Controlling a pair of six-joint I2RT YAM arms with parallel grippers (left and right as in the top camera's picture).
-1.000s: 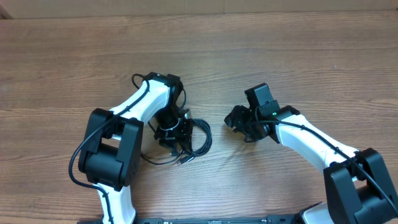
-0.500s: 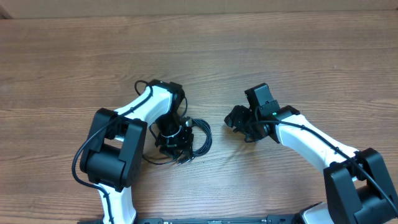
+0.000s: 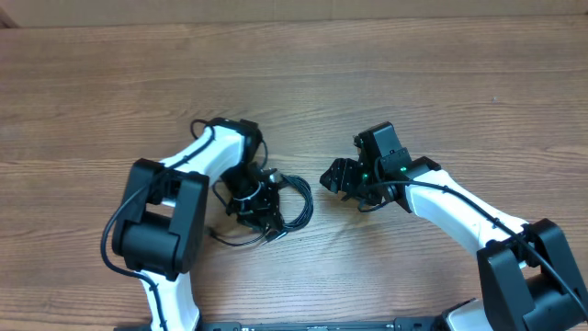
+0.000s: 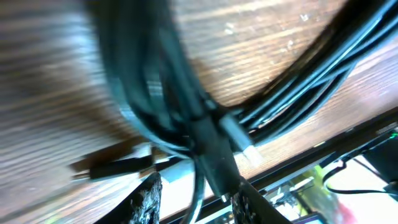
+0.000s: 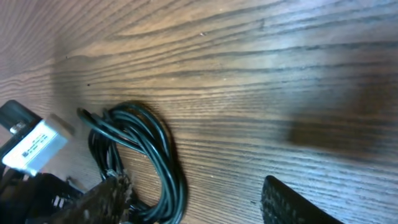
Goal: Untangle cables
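My left gripper point(image 3: 261, 206) is down on the table point(image 3: 413, 83), right on top of the cables point(image 3: 297, 204), which lie in 1 black looped bundle in front of my left arm, left of the table's middle. From my left wrist the picture is close and blurred. My 2 fingertips point(image 4: 147, 199) stand apart at the bottom edge, and a thin black strand runs down between them. Just above that gap several strands cross in a thick knot, and more sweep off in a curve toward the upper right. A silver-tipped plug point(image 4: 240, 139) sticks out of the knot on the right. A second plug point(image 4: 118, 165) lies flat on the wood to the left. I cannot tell whether my left fingers are pinching the strand or only straddling it.

My right gripper point(image 3: 333, 175) hangs to the right of the bundle, near it but apart from it. Its fingers point(image 5: 106, 198) are spread wide, with only bare wood and part of the bundle showing between them, so that hand is released. From the right wrist I see the coil at the lower left, loops stacked side by side.
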